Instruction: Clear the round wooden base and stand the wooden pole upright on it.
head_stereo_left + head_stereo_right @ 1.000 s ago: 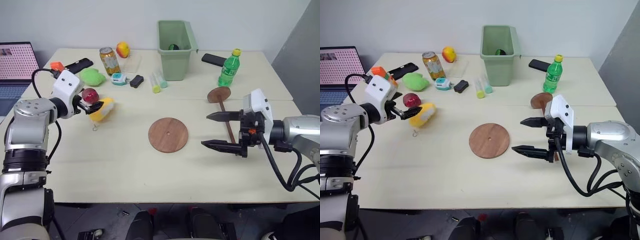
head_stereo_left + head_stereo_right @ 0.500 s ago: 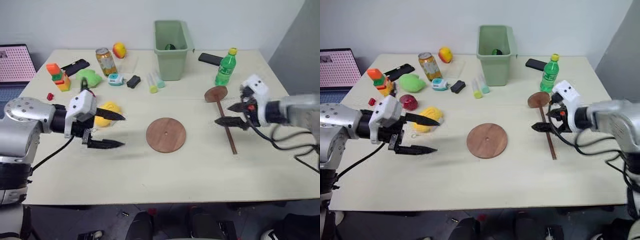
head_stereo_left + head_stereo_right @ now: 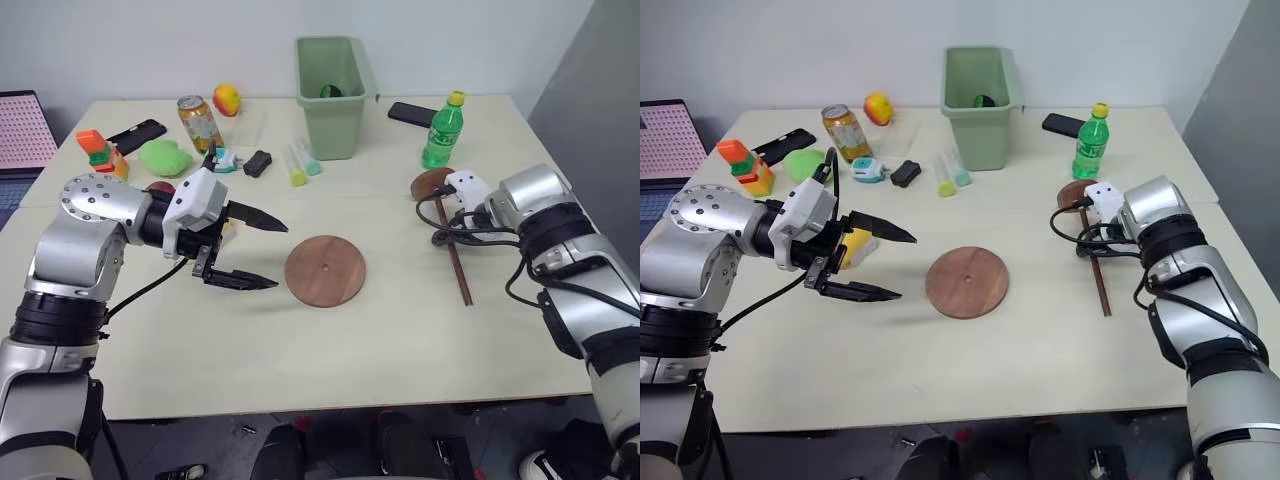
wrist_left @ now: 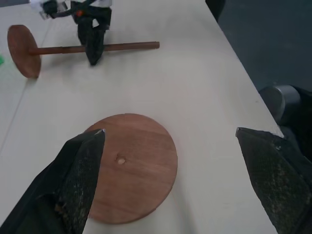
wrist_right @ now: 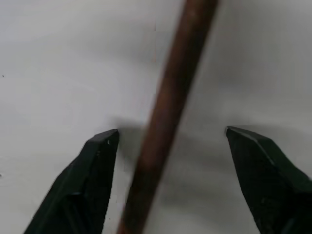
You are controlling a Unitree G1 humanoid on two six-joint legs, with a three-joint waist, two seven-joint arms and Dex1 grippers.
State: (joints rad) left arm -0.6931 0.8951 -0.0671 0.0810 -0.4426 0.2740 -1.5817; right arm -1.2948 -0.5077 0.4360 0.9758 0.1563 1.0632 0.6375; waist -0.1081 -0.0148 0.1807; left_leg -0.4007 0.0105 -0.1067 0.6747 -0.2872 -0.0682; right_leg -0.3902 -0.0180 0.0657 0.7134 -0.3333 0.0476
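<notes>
The round wooden base (image 3: 325, 270) lies flat mid-table with nothing on it, its small centre hole showing. To its right the wooden pole (image 3: 455, 262) lies on the table, its fixed disc (image 3: 431, 184) at the far end. My right gripper (image 3: 443, 228) points down over the pole near the disc. In the right wrist view its fingers (image 5: 95, 165) stand open on either side of the pole (image 5: 168, 117), with a gap on each side. My left gripper (image 3: 278, 256) hovers just left of the base, open wide and empty, and faces the base (image 4: 129, 165).
A green bin (image 3: 335, 95) stands at the back centre and a green bottle (image 3: 440, 130) and a black phone (image 3: 410, 113) at the back right. A can (image 3: 197, 122), a yellow toy (image 3: 862, 245), a green toy (image 3: 163, 157) and small items crowd the left.
My right gripper has swung forward and down over the pole, its fingers now closer together. My left gripper has turned and moved right, from the yellow toy towards the base. The camera also shifted.
</notes>
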